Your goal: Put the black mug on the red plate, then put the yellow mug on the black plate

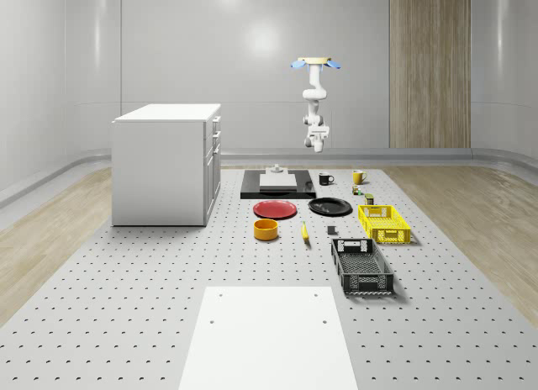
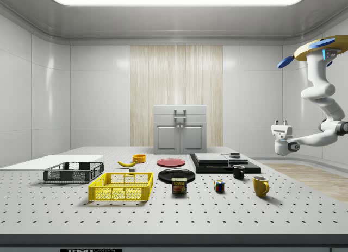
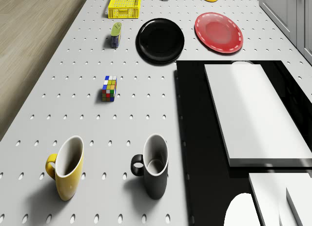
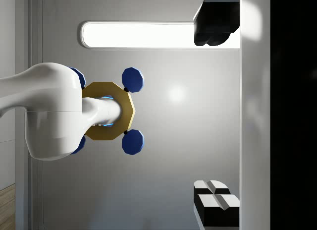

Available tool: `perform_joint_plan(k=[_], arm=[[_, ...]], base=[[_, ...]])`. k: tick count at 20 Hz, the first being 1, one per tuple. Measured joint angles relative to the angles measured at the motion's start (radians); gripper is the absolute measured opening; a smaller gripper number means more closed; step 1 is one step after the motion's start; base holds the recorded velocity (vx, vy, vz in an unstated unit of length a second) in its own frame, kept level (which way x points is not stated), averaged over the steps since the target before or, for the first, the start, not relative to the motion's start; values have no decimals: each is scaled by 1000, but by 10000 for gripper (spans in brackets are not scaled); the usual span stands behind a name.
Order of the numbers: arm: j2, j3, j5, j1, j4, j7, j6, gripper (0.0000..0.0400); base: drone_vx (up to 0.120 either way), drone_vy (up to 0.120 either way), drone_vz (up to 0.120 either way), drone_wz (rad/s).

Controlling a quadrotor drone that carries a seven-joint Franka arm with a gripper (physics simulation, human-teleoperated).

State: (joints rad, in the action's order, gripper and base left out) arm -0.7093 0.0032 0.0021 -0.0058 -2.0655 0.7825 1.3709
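In the whole-scene view, the yellow-bodied, blue-rotored drone (image 1: 316, 63) is seen hovering high above the far end of the perforated grey table (image 1: 126, 289), with the white jointed arm (image 1: 313, 100) hanging beneath it and the white two-finger gripper (image 1: 316, 140) held in the air well above the glossy black ceramic mug (image 1: 325, 179). The yellow ceramic mug (image 1: 358, 177) is placed near it, toward the view's right. The round red plate (image 1: 276, 209) and the round black plate (image 1: 330, 207) are laid side by side, nearer the camera.

In the side view, the arm is bent down and toward the view's left, and the gripper is held out level, above and beyond both mugs, with its fingers pointing upward.

In the drone view, the two mugs are shown upright, side by side and apart, the black mug just beside the flat black slab (image 3: 243, 138). A small multicoloured puzzle cube (image 3: 109, 88) lies between the mugs and the plates.

In the wrist view, the two black-and-white fingertips are seen well apart with nothing between them; the jaws are spread.
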Motion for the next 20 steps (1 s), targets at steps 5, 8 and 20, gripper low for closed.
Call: perform_joint_plan(k=[5, 8, 20], arm=[[6, 1, 0, -1, 18, 0, -8, 400], [7, 1, 0, -1, 22, -1, -9, 400], [2, 2, 0, -3, 20, -1, -3, 400]], base=[[104, 0, 0, 0], [120, 0, 0, 0], [120, -50, 0, 0]])
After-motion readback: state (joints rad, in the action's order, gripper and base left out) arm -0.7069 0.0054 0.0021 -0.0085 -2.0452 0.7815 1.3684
